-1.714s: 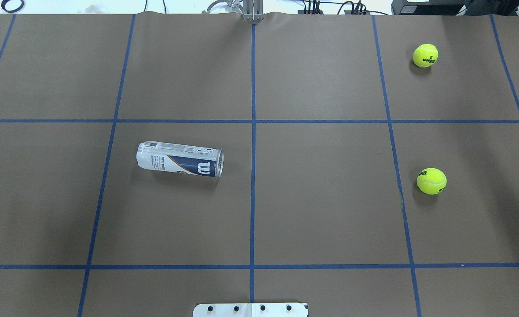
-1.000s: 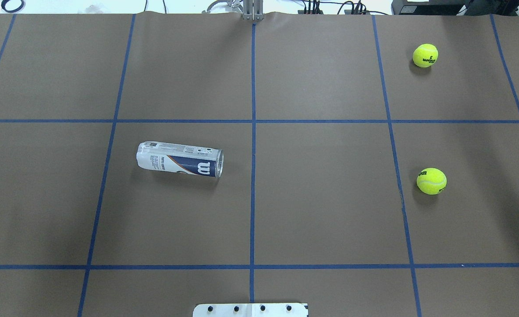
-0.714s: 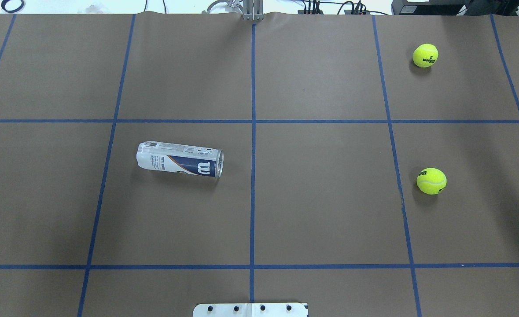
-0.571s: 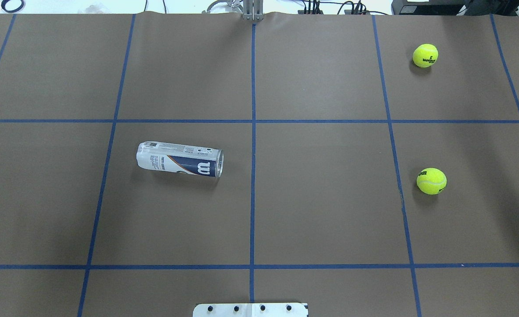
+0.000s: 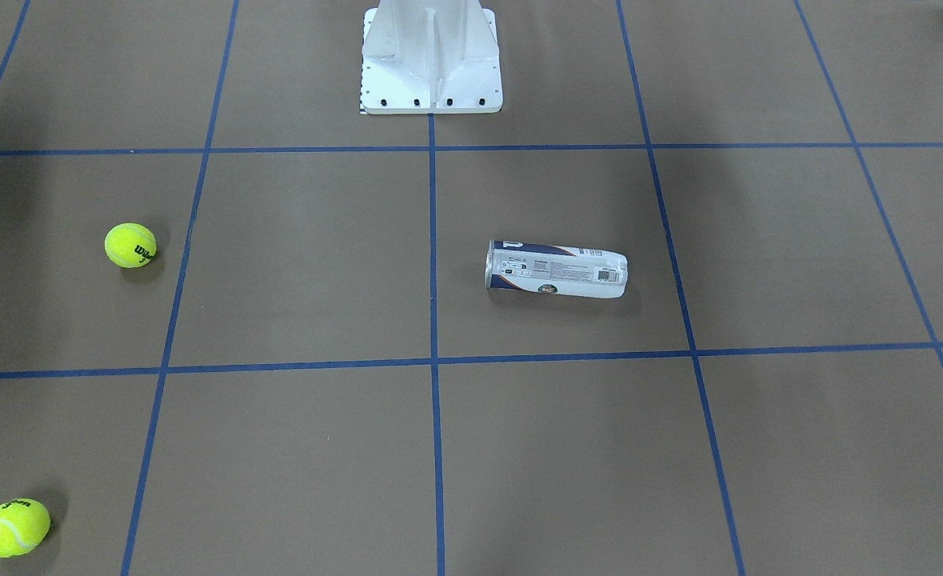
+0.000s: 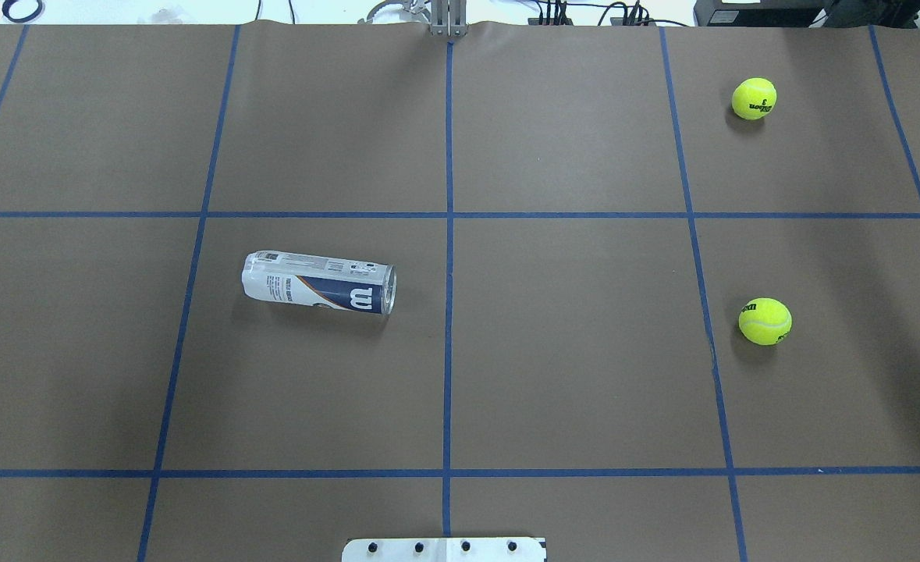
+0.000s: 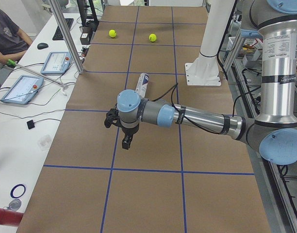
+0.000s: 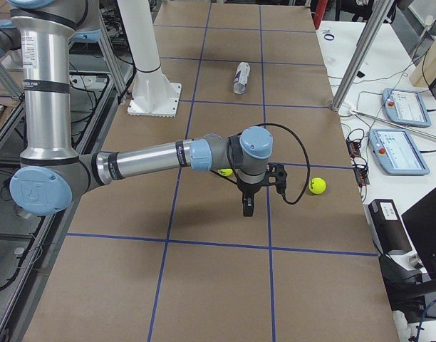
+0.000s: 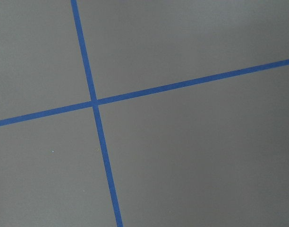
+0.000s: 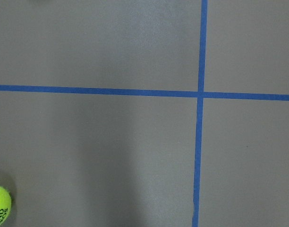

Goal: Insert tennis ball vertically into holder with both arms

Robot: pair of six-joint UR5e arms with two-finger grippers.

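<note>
The holder (image 6: 319,282) lies on its side on the brown table, left of the centre line, with its open end toward the middle; it also shows in the front view (image 5: 555,269). Two yellow tennis balls lie on the right side: a near one (image 6: 765,321) and a far one (image 6: 754,98). My left gripper (image 7: 125,142) hangs over the table's left end, far from the holder. My right gripper (image 8: 246,206) hangs over the right end, near the balls. Both show only in the side views, and both are open. Neither holds anything that I can see.
The white pedestal base (image 5: 431,80) stands at the robot's side of the table, on the centre line. Blue tape lines split the table into squares. Operator tablets (image 7: 21,89) and a person sit beyond the far table edge.
</note>
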